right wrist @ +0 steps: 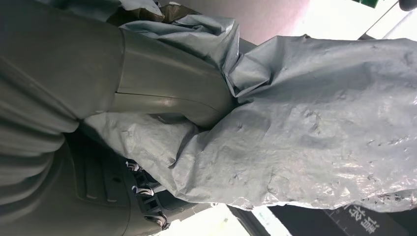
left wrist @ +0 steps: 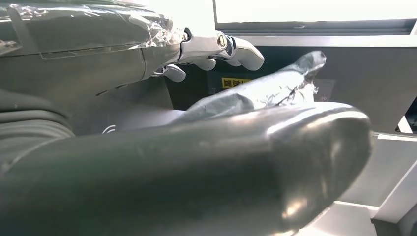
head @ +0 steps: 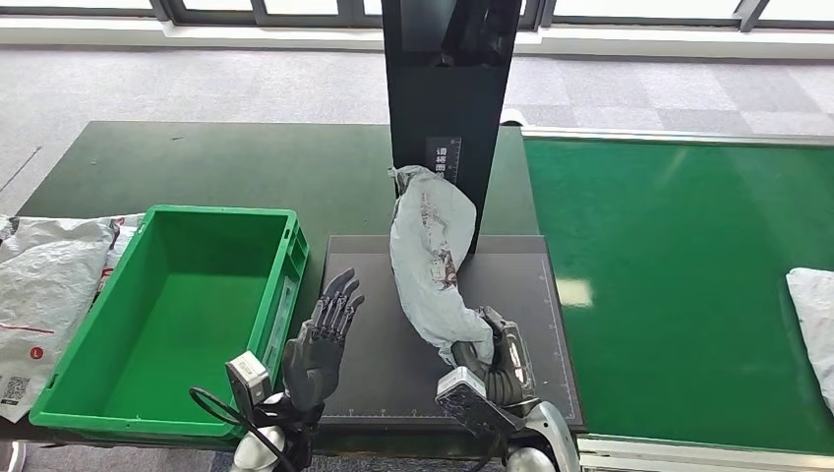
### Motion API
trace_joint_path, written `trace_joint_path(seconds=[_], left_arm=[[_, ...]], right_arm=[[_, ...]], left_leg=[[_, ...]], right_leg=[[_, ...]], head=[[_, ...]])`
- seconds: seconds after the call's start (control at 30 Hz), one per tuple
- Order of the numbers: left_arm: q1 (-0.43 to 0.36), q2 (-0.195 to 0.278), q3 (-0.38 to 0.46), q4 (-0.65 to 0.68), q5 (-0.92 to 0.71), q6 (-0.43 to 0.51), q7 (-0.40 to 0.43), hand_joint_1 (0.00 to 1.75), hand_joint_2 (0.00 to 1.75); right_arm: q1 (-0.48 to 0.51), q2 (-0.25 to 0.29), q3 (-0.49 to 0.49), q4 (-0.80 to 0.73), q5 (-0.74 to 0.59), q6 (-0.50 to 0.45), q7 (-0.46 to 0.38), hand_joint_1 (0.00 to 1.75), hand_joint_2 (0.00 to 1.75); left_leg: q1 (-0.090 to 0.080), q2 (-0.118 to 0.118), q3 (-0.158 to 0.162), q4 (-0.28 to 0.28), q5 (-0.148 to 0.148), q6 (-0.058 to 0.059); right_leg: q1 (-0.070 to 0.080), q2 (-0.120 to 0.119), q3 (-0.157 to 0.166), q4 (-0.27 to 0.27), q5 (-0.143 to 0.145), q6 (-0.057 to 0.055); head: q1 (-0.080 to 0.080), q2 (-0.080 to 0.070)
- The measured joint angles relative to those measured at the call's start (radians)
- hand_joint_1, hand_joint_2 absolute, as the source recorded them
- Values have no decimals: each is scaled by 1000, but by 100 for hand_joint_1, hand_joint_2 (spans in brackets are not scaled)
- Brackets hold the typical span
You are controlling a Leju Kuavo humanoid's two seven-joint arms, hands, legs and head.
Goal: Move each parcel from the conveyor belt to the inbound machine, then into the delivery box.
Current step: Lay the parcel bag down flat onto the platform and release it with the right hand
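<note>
A long grey plastic parcel (head: pixel 430 258) is held tilted above the black scan platform (head: pixel 374 334) of the inbound machine, its top leaning toward the black upright column (head: pixel 447 88). My right hand (head: pixel 495 356) grips its lower end; the right wrist view shows my thumb (right wrist: pixel 167 93) pressed into the crinkled grey parcel (right wrist: pixel 314 128). My left hand (head: pixel 325 339) hovers open left of the parcel, fingers spread and pointing up, apart from it. The left wrist view shows the parcel (left wrist: pixel 265 91) beyond my fingers (left wrist: pixel 221 49). The green delivery box (head: pixel 182 315) sits empty at the left.
The green conveyor belt (head: pixel 669 275) lies at the right, with a white parcel (head: pixel 816 329) at its right edge. Grey bagged parcels (head: pixel 44 295) lie left of the box on the dark table (head: pixel 246 167).
</note>
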Motion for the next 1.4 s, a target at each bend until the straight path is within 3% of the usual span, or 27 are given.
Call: trace_joint_path(seconds=[0.2,0.23,0.33,0.37,0.6,0.9,1.07,1.13,1.2,1.27,1.4], left_arm=[[3,0,0,0,1,9,0,0,0],[3,0,0,0,1,10,0,0,0],[3,0,0,0,2,16,4,0,0],[3,0,0,0,3,17,6,0,0],[5,-1,0,-4,21,43,23,0,0],[13,-5,0,-54,35,233,53,0,0],[41,-5,12,-121,21,367,-3,0,0],[55,-7,27,-167,-32,480,-32,0,0],[68,-9,41,-217,-138,639,-39,0,87],[77,-4,46,-255,-251,712,-13,0,175],[89,11,46,-272,-411,639,18,0,175]], right_arm=[[-16,0,18,60,-46,24,5,174,175],[-18,0,20,71,-49,24,7,140,175],[-24,0,27,104,-40,22,39,10,175],[-28,0,31,116,-31,20,57,0,175],[-32,0,45,154,10,1,107,0,175],[15,-3,45,114,8,0,93,0,175],[57,-8,43,41,-41,22,40,0,175],[76,-12,41,2,-58,30,28,0,175],[94,-15,40,-36,-78,33,13,0,175],[113,-18,40,-73,-105,34,-10,0,175],[149,-27,40,-158,-158,48,-56,0,175]], left_leg=[[0,0,0,0,0,0],[0,0,0,0,0,0],[0,0,0,0,0,0],[0,0,0,0,0,0],[0,0,0,0,0,0],[0,0,0,0,0,0],[0,0,0,0,0,0],[0,0,0,0,0,0],[0,0,0,0,0,0],[0,0,0,0,0,0],[0,1,0,0,-1,0]], right_leg=[[0,0,0,0,0,0],[0,0,0,0,0,0],[0,0,0,0,0,0],[0,0,0,0,0,0],[0,0,0,0,0,0],[0,0,0,0,0,0],[0,0,0,0,0,0],[0,0,0,0,0,0],[0,0,0,0,0,0],[0,0,0,0,0,0],[0,0,0,0,0,0]], head=[[0,0],[0,0],[0,0],[0,0],[0,0],[0,0],[0,0],[0,0],[0,0],[0,0],[0,0]])
